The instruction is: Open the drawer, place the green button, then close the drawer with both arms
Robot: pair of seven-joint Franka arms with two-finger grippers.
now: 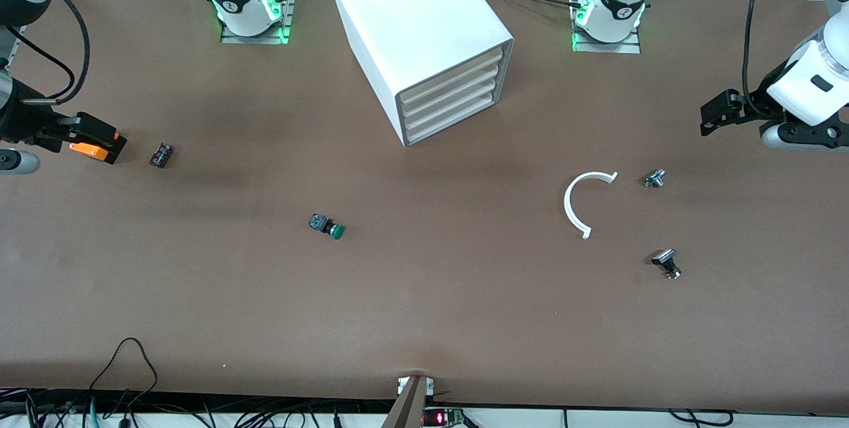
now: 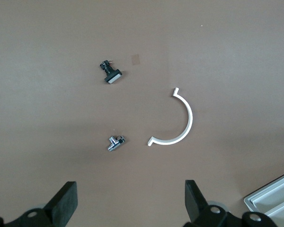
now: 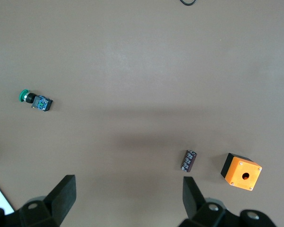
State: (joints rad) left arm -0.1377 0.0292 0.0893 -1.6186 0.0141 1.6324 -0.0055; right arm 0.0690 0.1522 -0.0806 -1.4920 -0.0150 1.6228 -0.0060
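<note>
Nearer the front camera than the white cabinet, lying on its side on the brown table (image 1: 424,322): the green-capped push button (image 1: 327,225), on bare tabletop, well apart from both grippers and nearer the camera than each, closer to the right gripper's end of the table than to the left's.

Toward the left arm's end: a black-and-silver part with a flat head (image 1: 666,263), a white half-ring (image 1: 584,202) and a small silver fitting (image 1: 654,178), all on the table under and near the left gripper (image 1: 713,116). Left gripper raised over that end of the table, fingers (image 2: 66,201) spread wide, nothing between them. A corner of the white cabinet's drawer front also visible beside it in the left wrist view.

Toward the right arm's end: a small dark cylindrical component (image 1: 161,154) and, just beside it, an orange box with a hole (image 3: 241,171). Right gripper (image 1: 99,139) raised over that end of the table, directly above the orange box in the front view, fingers (image 3: 61,194) wide apart, holding nothing.

Farthest from the camera, between the two arm bases: the white four-drawer cabinet (image 1: 418,23), angled on the table. Lowest drawer (image 1: 451,125) pushed in flush with the three above it, well apart from either gripper.
</note>
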